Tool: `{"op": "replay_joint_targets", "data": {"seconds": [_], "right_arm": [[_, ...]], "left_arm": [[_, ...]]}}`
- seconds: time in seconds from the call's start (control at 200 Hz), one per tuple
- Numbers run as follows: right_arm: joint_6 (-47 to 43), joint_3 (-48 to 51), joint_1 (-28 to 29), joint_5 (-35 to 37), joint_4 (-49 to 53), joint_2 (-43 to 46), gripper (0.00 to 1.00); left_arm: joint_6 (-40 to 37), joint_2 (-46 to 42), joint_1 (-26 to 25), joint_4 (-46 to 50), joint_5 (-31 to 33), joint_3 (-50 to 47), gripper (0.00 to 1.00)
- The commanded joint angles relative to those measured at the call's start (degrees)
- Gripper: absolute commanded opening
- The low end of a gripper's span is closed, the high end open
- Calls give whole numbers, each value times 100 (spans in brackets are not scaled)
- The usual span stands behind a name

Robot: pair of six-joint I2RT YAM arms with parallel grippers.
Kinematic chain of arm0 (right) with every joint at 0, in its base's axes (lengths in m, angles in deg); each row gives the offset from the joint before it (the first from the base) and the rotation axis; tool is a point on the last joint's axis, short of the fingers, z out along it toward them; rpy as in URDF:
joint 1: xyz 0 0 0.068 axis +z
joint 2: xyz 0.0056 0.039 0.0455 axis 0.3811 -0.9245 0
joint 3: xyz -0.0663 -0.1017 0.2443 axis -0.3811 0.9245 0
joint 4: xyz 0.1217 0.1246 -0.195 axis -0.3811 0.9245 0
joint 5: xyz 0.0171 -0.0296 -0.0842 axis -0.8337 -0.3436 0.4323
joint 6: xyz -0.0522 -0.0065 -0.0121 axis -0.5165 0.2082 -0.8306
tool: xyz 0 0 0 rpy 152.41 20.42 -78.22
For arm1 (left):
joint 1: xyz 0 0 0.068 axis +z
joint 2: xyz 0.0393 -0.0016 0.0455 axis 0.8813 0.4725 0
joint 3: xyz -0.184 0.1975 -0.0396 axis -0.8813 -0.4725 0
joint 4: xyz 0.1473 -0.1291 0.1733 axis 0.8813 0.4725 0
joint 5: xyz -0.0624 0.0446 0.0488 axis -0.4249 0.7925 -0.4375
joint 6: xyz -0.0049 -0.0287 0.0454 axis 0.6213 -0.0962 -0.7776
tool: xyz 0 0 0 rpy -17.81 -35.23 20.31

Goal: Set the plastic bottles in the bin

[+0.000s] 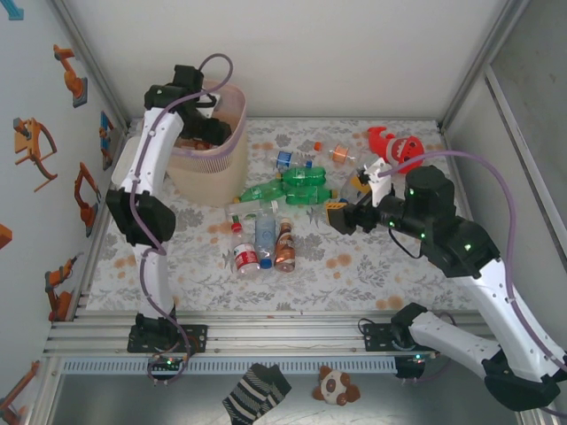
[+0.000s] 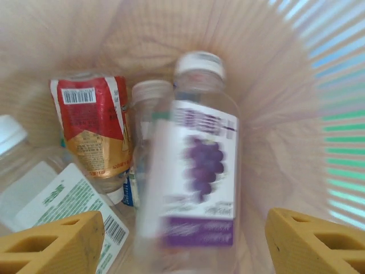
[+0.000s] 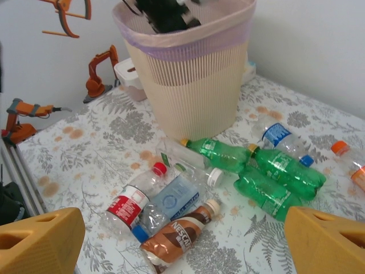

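Left gripper (image 2: pixel 182 228) hangs in the mouth of the bin (image 2: pixel 274 85), looking down at a slant. Its yellow fingers (image 2: pixel 63 237) are spread wide, with a gap on either side of a clear grape-label bottle (image 2: pixel 199 148) that shows blurred between and below them, touched by neither. Right gripper (image 3: pixel 183 228) hovers high over the flowered table (image 3: pixel 85 142), its jaws also spread wide with nothing in them. From the right gripper the bin is the biggest thing ahead, pale pink at the rim and ribbed beige lower down. It stands upright well beyond the fingertips, with the left arm's black wrist dipping into its top. Inside it, under the left gripper, a red-and-gold-label bottle (image 2: pixel 97 131) lies left of the grape one. A white-label bottle (image 2: pixel 51 194) lies nearest the left finger, and a white-capped bottle (image 2: pixel 149 94) is tucked behind the grape one. Between the right gripper and the bin, more bottles lie on their sides. Three green bottles (image 3: pixel 288 168) are bunched ahead and to the right, with a blue-label bottle (image 3: pixel 279 136) just beyond them. A brown coffee bottle (image 3: pixel 179 237) lies just ahead of the fingertips, a clear crumpled bottle (image 3: pixel 171 200) lies beside it, and a red-capped bottle (image 3: pixel 128 205) is further left. An orange-capped bottle (image 3: pixel 351 165) lies far to the right. A small white box (image 3: pixel 128 80) sits behind the bin on its left. In the top view a red plush toy (image 1: pixel 396 146) lies beyond the right gripper, to its right.
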Motion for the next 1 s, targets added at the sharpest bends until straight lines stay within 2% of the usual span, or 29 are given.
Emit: {"op": "replay_joint_targets", "data": {"seconds": [0.0,0.24,0.471,0.726,0.996], "right_arm": [[176,128,31,225,-188,-86,89],[689,347,32,267,-345,-561,84],[1666,679,104,505,-649,-1088,81],[2926,840,283,877,-859,-1917,75],[3284,414,312,653,-510,-3184,73]], "left_arm": [[89,-394,19,-10,-86,31,74],[117,-837,17,-19,-207,-36,74],[195,-1471,4,-253,-371,-392,73],[370,-2542,4,-1093,-569,-1572,74],[564,-3822,15,-2267,-787,-3126,75]]}}
